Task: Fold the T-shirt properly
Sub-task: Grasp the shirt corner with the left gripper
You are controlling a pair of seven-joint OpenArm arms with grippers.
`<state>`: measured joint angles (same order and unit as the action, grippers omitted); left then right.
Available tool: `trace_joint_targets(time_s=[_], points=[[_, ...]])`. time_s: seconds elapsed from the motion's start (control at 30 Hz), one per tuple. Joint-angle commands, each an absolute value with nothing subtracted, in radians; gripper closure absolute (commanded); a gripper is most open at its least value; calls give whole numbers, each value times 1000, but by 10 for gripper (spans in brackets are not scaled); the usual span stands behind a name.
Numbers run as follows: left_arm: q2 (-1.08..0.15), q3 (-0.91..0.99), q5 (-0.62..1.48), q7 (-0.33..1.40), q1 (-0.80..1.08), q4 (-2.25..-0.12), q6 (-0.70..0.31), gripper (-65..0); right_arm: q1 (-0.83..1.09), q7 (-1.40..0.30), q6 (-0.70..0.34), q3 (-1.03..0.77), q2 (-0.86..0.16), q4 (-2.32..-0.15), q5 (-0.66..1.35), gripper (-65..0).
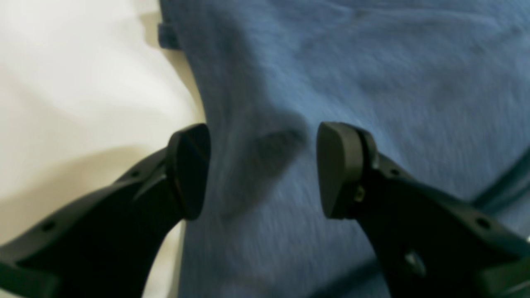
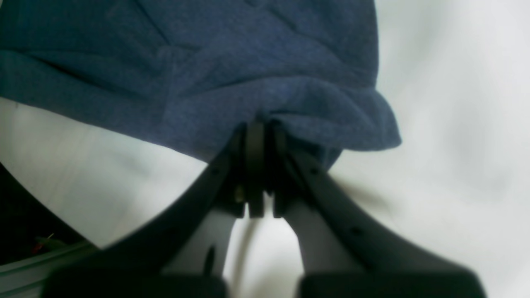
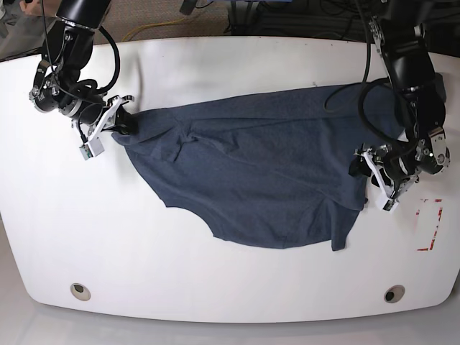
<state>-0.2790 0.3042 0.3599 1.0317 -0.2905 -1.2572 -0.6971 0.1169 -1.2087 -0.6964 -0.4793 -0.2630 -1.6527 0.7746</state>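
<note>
The dark navy T-shirt (image 3: 251, 165) lies spread and rumpled across the middle of the white table (image 3: 215, 65), no lettering showing. At the shirt's left tip my right gripper (image 3: 126, 123) is shut on a bunched edge of the cloth (image 2: 186, 62); in the right wrist view its closed pads pinch the hem at the gripper (image 2: 258, 124). At the shirt's right edge my left gripper (image 3: 361, 167) stands open. In the left wrist view the left gripper (image 1: 263, 169) hovers over the fabric (image 1: 372, 82) with nothing between its fingers, near the cloth's border with the bare table.
A red tape outline (image 3: 430, 223) marks the table at the right, beside the left arm. Two round holes (image 3: 80, 291) (image 3: 392, 293) sit near the front edge. Cables run along the back edge behind both arms.
</note>
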Motion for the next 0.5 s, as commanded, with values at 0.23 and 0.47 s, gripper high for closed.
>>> trace_joint_targets(time_s=[0.23,0.47], points=[[-269,412,374,967,-433,-1004,-698,-378,105,-1193,-698,-484,-280,-1667,796,0],[-263,414,374,964,-460,-897,-698,-374,105,-1193,-698,-484,-260,-1667,796,0]])
